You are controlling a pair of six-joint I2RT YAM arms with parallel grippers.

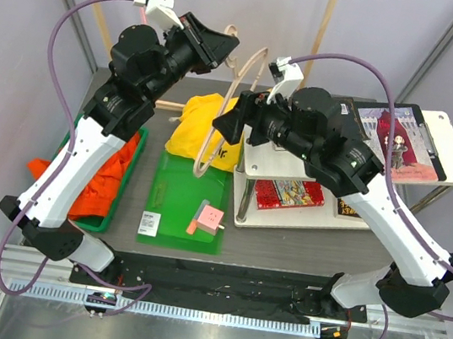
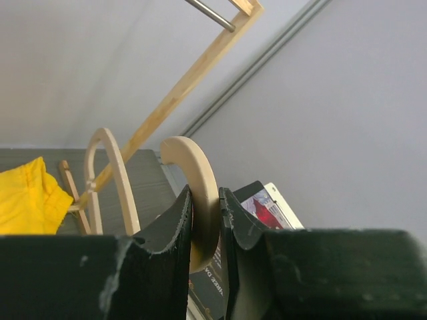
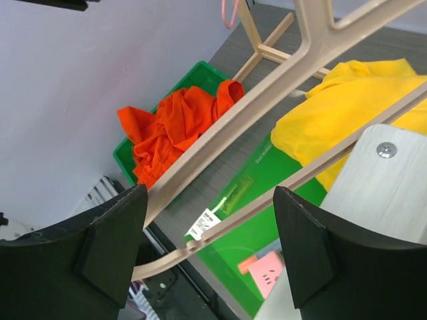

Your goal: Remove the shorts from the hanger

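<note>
My left gripper (image 1: 226, 43) is raised at the back and shut on the hook of a beige hanger (image 1: 209, 151). The left wrist view shows its jaws (image 2: 205, 197) pinching the hook (image 2: 197, 175). My right gripper (image 1: 226, 120) is open, and the hanger's two thin arms (image 3: 220, 127) pass between its fingers (image 3: 113, 227). Those arms look bare. The yellow shorts (image 1: 200, 127) lie crumpled on the table and the green mat's far end, under the hanger, and show in the right wrist view (image 3: 347, 107). The orange-red shorts (image 1: 106, 173) lie in the green bin (image 1: 138, 149).
A green mat (image 1: 177, 201) lies mid-table with a pink block (image 1: 209, 218) on it. A white two-level rack (image 1: 271, 166) with books stands at the right, under my right arm. A wooden frame (image 2: 193, 73) stands at the back.
</note>
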